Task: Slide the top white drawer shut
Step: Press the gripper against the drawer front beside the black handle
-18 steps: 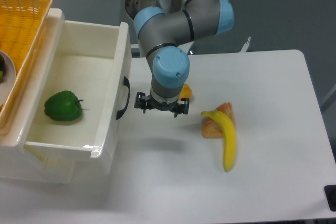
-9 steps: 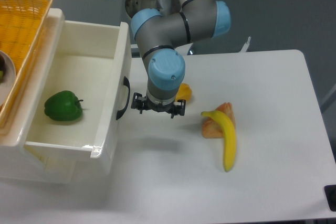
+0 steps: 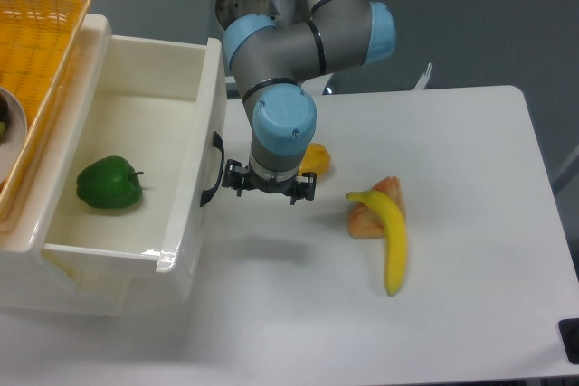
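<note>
Glossy cream-white plastic, deep box shape: the top white drawer (image 3: 136, 169) sits pulled out, just left of the gripper (image 3: 269, 189), w/ its curved black handle (image 3: 213, 169) facing the fingers, a narrow gap between. Gripper points down, fingers spread wide, holding nothing. Inside the drawer, further left, a lumpy green pepper (image 3: 109, 183). Right of the gripper: smooth yellow banana (image 3: 389, 237) on the matte white table (image 3: 470, 178). Yellow woven basket (image 3: 36, 61) far left. No readable writing.

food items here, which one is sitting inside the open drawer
The green pepper. It lies on the floor of the top white drawer, while the banana and the small orange piece behind the tool sit out on the table.
</note>
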You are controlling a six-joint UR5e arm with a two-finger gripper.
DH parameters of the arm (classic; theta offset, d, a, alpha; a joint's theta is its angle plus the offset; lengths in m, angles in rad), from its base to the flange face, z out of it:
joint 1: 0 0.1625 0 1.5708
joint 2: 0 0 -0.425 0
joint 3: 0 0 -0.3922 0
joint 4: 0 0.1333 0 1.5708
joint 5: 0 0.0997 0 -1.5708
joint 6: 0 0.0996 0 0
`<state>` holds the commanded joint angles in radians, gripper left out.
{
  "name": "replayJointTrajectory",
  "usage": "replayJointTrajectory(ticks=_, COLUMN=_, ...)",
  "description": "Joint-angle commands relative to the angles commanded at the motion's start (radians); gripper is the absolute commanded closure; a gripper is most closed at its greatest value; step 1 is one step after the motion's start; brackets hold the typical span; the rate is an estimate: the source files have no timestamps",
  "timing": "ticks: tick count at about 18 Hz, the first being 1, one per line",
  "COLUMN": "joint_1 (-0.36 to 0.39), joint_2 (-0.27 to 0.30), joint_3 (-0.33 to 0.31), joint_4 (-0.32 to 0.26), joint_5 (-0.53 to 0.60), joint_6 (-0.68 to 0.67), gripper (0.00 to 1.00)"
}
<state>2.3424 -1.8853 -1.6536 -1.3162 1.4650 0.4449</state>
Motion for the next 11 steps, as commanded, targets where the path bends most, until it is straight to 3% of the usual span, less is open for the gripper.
replayJointTrajectory(ticks=11, joint_1=-0.012, joint_2=0.005, joint_3=0.003, joint_4=0.000, joint_5=-0.008, joint_6=0.000, gripper=0.00)
